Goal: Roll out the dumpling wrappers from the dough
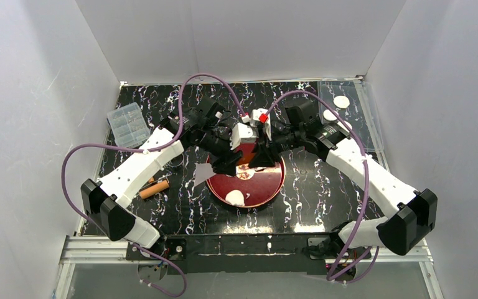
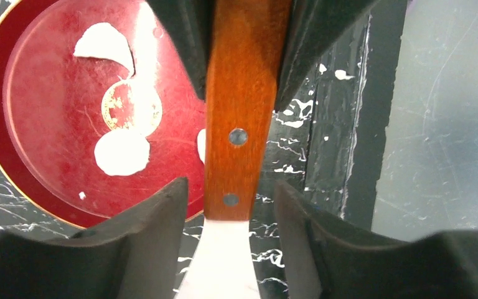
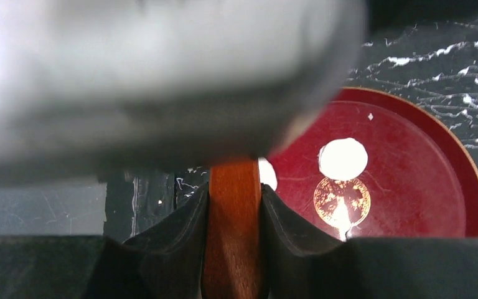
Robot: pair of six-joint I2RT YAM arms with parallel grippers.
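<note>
**Two Grippers Meet at One Scraper Handle Above the Red Plate**

The black marbled table (image 1: 311, 193) carries everything. Both arms reach inward and meet over the round red plate (image 1: 276, 180) at its centre. A clear sheet (image 1: 360, 106) lies at the back right and a clear plastic box (image 1: 127, 124) at the back left.

Between the arms hangs a scraper (image 1: 200, 174). Its pale blade points out past the plate's left rim and its wooden handle runs toward the grippers. The right gripper (image 3: 234, 190) is clamped on that handle, with a finger pressed to each side. The left gripper (image 2: 230, 187) stands apart around the same handle (its wrist view shows a gap on either side of the wood).

A short wooden roller (image 1: 154, 189) lies on the table left of the plate. The dough (image 1: 236, 198) is on the plate, a roundish piece near the front rim. A ragged scrap (image 2: 103, 43) lies on the other side of the gold emblem (image 2: 132, 107). Three dumpling wrappers (image 1: 342, 101), neat white discs, lie on the clear sheet, well apart from the plate.
</note>
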